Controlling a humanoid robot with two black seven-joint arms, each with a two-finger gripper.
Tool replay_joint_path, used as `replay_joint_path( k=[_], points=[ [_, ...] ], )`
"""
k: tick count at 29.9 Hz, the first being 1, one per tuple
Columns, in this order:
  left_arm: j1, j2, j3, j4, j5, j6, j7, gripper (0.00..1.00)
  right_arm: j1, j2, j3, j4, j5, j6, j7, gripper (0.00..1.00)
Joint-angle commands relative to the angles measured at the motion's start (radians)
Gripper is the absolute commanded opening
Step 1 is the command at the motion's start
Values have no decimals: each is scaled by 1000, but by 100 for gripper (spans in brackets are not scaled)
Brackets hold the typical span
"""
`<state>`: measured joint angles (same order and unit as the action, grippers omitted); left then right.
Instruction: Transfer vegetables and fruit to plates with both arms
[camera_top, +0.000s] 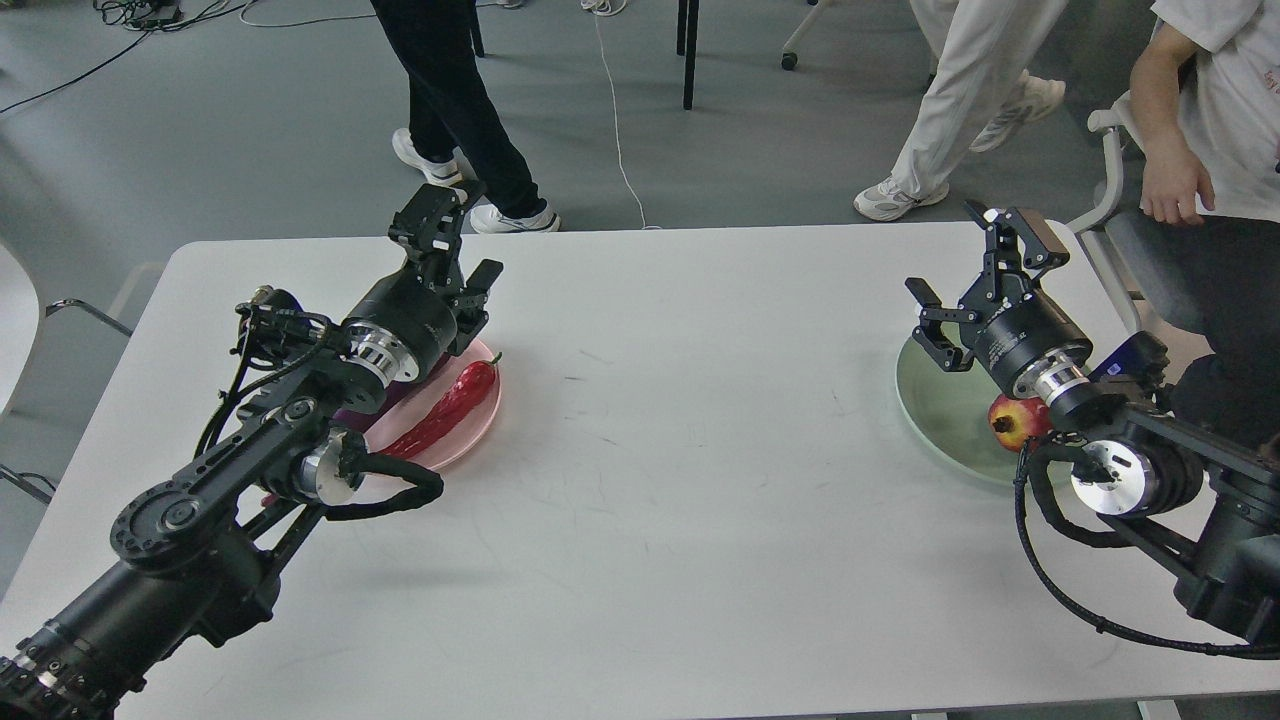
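Note:
The pink plate (476, 424) sits at the table's left. The red chili (445, 408) lies on it. The purple eggplant (412, 384) is almost wholly hidden under my left arm. My left gripper (460, 247) is open and empty, above the plate's far rim. The pale green plate (935, 400) sits at the right with the pomegranate (1012, 423) on its near right part. My right gripper (966, 278) is open and empty, above that plate's far side. The yellow-green fruit is not in view.
The white table (680, 480) spans the view. A seated person (1215, 120) and a chair (1115, 215) are close to its far right corner. Two people (460, 120) walk on the floor behind the far edge.

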<state>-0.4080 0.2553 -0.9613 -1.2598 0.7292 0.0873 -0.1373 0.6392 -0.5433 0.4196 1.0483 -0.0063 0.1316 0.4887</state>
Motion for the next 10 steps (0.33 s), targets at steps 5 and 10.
replay_joint_path(
  k=[5,10],
  points=[
    [138,-116,-223,0,3,-119,-25,98,-3,43,4,27,3,-6,0,99],
    [153,-122,-238,0,4,-150,-25,98,-3,45,8,70,3,-4,0,99]
  ],
)
